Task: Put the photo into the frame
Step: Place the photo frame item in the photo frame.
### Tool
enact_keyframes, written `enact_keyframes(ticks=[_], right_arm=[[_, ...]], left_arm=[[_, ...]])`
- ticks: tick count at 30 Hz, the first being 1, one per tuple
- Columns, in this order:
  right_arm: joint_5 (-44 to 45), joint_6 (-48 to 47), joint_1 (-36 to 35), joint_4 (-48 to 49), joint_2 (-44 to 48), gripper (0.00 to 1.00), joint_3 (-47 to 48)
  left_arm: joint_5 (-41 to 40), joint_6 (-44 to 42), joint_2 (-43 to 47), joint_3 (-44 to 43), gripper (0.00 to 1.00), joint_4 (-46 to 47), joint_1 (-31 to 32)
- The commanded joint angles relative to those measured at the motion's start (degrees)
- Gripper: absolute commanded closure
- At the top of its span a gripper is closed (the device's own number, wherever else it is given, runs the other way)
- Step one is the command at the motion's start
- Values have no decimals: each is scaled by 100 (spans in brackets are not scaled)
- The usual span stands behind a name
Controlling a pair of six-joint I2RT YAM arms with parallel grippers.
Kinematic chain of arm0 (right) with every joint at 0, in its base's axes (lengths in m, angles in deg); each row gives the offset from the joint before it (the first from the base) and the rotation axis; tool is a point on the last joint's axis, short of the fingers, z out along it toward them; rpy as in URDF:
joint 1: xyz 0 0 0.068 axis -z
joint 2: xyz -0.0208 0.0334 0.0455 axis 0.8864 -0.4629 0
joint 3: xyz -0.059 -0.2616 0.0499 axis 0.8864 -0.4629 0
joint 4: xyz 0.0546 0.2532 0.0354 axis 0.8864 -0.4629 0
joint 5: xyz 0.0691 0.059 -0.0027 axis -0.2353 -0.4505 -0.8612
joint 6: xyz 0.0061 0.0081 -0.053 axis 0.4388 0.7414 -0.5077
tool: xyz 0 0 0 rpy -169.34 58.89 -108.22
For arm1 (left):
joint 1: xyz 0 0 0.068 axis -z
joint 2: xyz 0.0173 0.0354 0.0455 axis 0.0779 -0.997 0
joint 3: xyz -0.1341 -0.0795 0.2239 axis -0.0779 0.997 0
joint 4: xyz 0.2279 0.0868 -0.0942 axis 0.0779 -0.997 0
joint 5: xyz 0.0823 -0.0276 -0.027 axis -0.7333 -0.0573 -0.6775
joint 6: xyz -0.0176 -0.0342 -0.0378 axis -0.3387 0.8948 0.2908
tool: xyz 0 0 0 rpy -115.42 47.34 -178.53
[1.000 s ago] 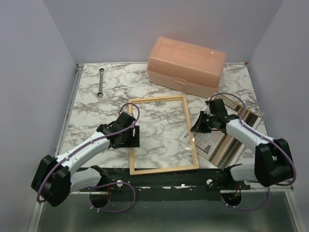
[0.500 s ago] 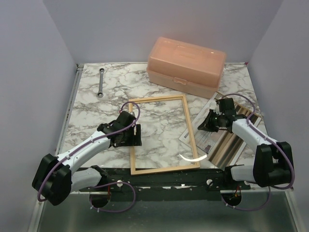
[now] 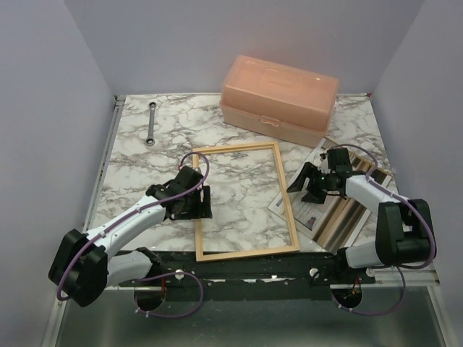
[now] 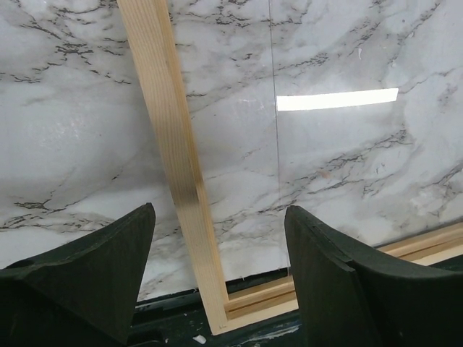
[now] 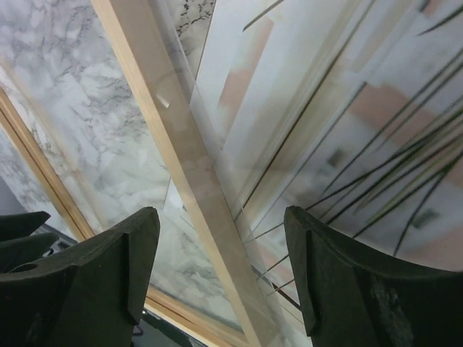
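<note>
The light-wood frame (image 3: 246, 251) lies flat mid-table. My left gripper (image 3: 200, 204) is open, its jaws straddling the frame's left rail (image 4: 177, 159) near the front corner without touching it. The photo (image 3: 317, 212), showing thin plant stems on pale tones, lies face up right of the frame, partly on a brown backing panel (image 3: 356, 215). My right gripper (image 3: 304, 189) hovers open and empty over the photo's left part (image 5: 347, 108) and the frame's right rail (image 5: 195, 173).
A clear pane (image 4: 336, 99) lies across the frame opening, and its edge (image 5: 181, 238) overlaps the right rail. A peach plastic box (image 3: 278, 90) stands at the back. A wrench (image 3: 151, 123) lies at the back left.
My right gripper has opened and let go of the clear pane, which has dropped flat onto the frame; the gripper has shifted slightly right. The left arm has stayed put.
</note>
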Motion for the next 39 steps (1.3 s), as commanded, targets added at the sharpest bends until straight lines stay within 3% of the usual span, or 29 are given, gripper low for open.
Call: enact_keyframes(ticks=[1, 6, 11, 17, 24, 39], right_arm=[[-869, -153, 39, 526, -413, 25, 124], [-1603, -251, 38, 887, -806, 30, 167], [-1976, -303, 38, 957, -895, 52, 204], [-2275, -274, 38, 989, -506, 63, 211], [-3319, 140, 29, 1823, -747, 64, -68], [-3015, 227, -637, 1932, -1134, 65, -33]], left_arm=[[-121, 171, 238, 64, 27, -62, -141], [146, 121, 464, 276, 27, 9, -630], [550, 70, 538, 495, 28, 130, -1129], [591, 92, 171, 440, 28, 125, -1298], [753, 118, -297, 463, 28, 381, -1382], [1274, 12, -668, 606, 33, 972, -1384]])
